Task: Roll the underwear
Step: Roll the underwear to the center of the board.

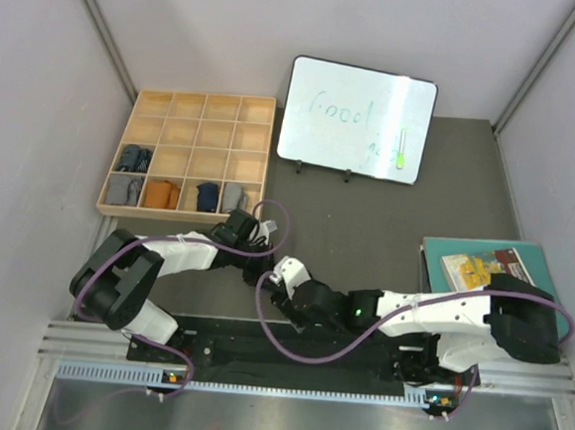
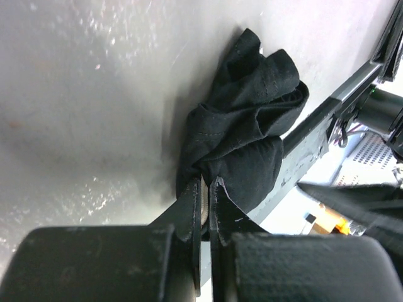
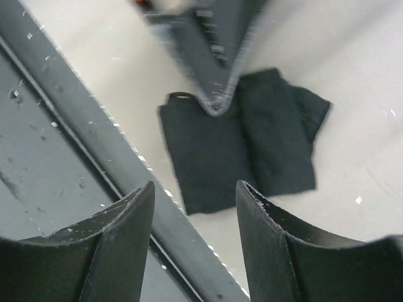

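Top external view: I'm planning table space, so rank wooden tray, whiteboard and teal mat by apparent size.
1. Wooden tray and whiteboard: nearly alike, tray perhaps slightly larger; no firm ranking.
2. Teal mat: smallest, though partly covered.

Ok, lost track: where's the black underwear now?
Left wrist view: black underwear on the table by the near rail, in the jaws of the left gripper.

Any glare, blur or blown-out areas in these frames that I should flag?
Top external: glare washes out the upper right corner of the whiteboard. Left wrist: the black underwear is sharp, the table carries speckled highlights, and the far right is overexposed. Right wrist: the left gripper at the top is blurred; the black underwear under it is blurred too.
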### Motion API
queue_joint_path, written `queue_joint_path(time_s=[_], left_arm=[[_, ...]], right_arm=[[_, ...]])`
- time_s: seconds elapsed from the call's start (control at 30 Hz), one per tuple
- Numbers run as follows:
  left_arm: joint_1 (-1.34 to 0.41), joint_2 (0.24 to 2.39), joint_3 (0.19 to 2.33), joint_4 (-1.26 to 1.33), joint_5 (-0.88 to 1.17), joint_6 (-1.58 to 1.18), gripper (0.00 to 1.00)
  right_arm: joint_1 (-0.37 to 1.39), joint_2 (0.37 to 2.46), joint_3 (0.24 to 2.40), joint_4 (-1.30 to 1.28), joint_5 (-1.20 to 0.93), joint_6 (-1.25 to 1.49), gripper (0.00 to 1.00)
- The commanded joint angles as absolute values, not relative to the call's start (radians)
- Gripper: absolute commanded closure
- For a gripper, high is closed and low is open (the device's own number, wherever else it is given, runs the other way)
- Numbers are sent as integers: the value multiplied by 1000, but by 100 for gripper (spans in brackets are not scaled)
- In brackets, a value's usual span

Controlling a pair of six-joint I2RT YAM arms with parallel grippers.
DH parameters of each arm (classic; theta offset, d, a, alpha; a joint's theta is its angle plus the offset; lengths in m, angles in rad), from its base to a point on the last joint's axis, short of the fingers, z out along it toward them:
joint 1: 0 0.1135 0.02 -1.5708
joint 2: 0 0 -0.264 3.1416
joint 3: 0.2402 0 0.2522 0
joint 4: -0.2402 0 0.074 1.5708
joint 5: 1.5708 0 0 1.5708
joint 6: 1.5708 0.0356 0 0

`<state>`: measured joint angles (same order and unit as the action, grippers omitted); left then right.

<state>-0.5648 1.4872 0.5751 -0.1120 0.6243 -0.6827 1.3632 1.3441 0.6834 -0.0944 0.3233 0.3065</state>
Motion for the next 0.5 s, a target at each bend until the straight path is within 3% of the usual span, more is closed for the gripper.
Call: queue_joint_path(time_s=[0.0, 0.47], left_arm=[[-558, 1499, 598, -221, 640, -632, 100], [-555, 1514, 609, -236, 655, -612, 100]], right_arm=[[1465, 1445, 794, -75, 509, 245, 46], [1500, 1606, 813, -92, 548, 258, 47]])
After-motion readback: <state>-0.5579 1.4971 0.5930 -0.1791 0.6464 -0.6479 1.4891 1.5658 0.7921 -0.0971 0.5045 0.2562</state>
